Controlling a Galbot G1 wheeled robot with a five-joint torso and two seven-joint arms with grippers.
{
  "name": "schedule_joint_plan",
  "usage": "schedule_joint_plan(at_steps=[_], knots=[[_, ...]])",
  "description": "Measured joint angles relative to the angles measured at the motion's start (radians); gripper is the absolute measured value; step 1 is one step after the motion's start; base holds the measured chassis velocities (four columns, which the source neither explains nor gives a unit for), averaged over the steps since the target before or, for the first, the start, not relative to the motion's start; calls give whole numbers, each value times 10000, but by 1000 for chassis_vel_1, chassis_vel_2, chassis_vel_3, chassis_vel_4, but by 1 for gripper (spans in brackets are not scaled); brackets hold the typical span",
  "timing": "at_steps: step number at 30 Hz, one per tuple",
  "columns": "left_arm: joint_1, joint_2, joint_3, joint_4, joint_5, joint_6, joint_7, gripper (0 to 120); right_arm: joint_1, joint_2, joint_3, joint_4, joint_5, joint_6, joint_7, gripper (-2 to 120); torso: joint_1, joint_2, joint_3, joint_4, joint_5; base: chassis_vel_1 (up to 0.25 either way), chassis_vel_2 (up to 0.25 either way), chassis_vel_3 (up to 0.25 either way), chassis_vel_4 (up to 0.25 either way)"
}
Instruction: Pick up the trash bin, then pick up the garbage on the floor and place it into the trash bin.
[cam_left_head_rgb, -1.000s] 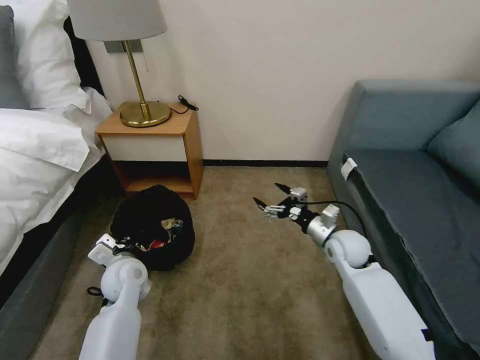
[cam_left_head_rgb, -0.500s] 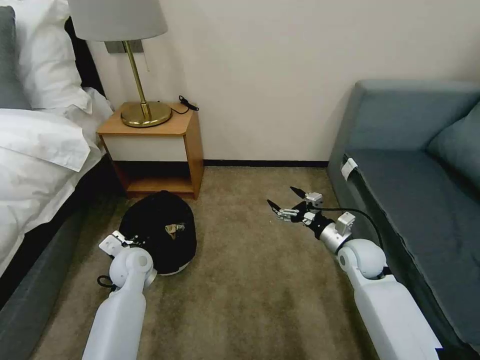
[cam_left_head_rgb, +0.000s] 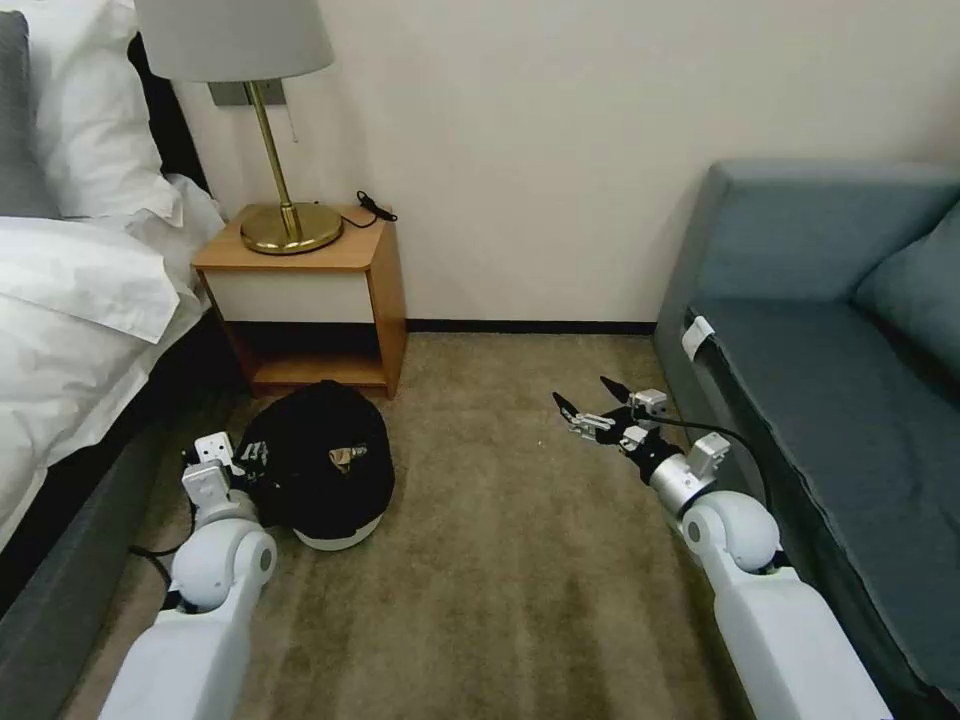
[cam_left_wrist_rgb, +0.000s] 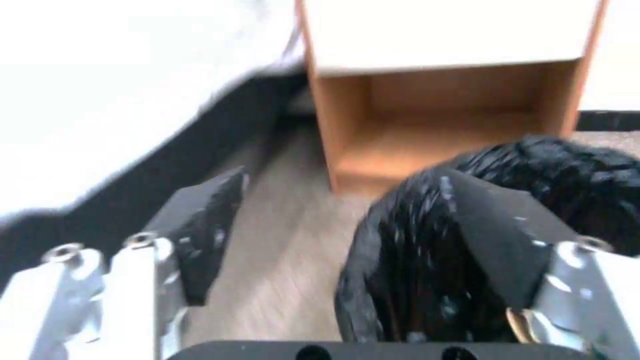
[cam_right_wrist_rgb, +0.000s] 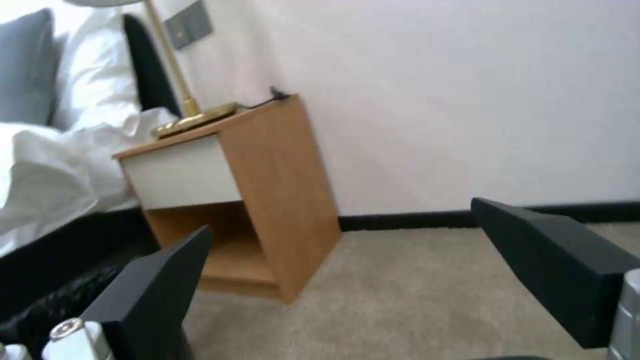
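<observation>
On the left, my left claw (cam_left_head_rgb: 238, 462) sits low beside the bed (cam_left_head_rgb: 70, 300), right at the near-left side of the trash bin (cam_left_head_rgb: 320, 462). In the left wrist view its fingers (cam_left_wrist_rgb: 207, 220) are spread wide, one on the carpet side and the other pressed against or into the crinkly black bag (cam_left_wrist_rgb: 427, 260); I see nothing clamped between them, so I judge the bin is not gripped at this moment. The bin stands on the floor in front of the nightstand (cam_left_head_rgb: 310, 290), its white base showing at the bottom, and some litter (cam_left_head_rgb: 348, 455) shows inside its mouth.

The open carpet (cam_left_head_rgb: 500, 560) in the middle shows no loose garbage, so I judge the collecting is largely or wholly done as far as I can see.

On the right, my right claw (cam_left_head_rgb: 590, 405) hangs above the carpet near the sofa (cam_left_head_rgb: 830, 330), wide open and holding nothing.
</observation>
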Motion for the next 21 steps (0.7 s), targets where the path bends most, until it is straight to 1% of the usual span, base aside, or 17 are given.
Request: schedule_joint_plan(at_steps=[1,2,3,4,5,6,8,10,11,14,15,16,20,21], knots=[[227,38,22,-233,486,-149,180,84,-157,63,47,105,92,-27,164,100,0,0,0,0,2,0,0,0,0],[317,44,35,-329,677,-211,241,86,-261,95,75,169,135,-39,238,100,0,0,0,2,3,0,0,0,0],[522,41,70,-550,1176,-385,376,93,-521,160,137,331,213,-64,379,100,0,0,-1,1,1,0,0,0,0],[644,37,96,-687,1549,-514,458,97,-745,201,196,475,270,-90,475,100,0,0,0,0,0,0,0,0,0],[644,37,96,-687,1549,-514,458,97,-745,201,196,475,270,-90,475,100,0,0,0,0,0,0,0,0,0],[766,41,121,-825,1849,-638,533,99,-966,231,250,619,317,-110,558,100,0,1,-1,-1,1,0,0,0,0],[1066,68,200,-1092,2284,-846,731,100,-1422,281,382,883,375,-135,669,100,0,0,-1,-3,2,0,0,0,0],[1161,76,220,-1179,2382,-904,805,100,-1547,296,433,957,392,-135,689,100,0,0,-1,-2,2,0,0,0,0],[1437,84,260,-1403,2599,-1060,989,100,-1821,340,553,1113,452,-135,728,100,0,0,-1,-3,1,0,0,0,0],[2062,48,293,-1795,3109,-1451,1363,100,-2400,487,745,1397,568,-109,879,100,0,0,-2,-1,2,0,0,0,0],[2242,8,303,-1916,3197,-1553,1394,100,-2569,549,784,1507,577,-93,906,100,0,1,-2,-1,3,0,0,0,0],[2242,8,303,-1916,3197,-1553,1394,100,-2569,549,784,1507,577,-93,906,100,0,1,-2,-1,3,0,0,0,0],[2743,-118,340,-2335,3229,-1691,1390,100,-3147,789,812,1866,569,101,912,100,0,1,-1,-1,3,0,0,0,0],[2743,-118,340,-2335,3229,-1691,1390,100,-3147,789,812,1866,569,101,912,100,0,1,-1,-1,3,0,0,0,0]])
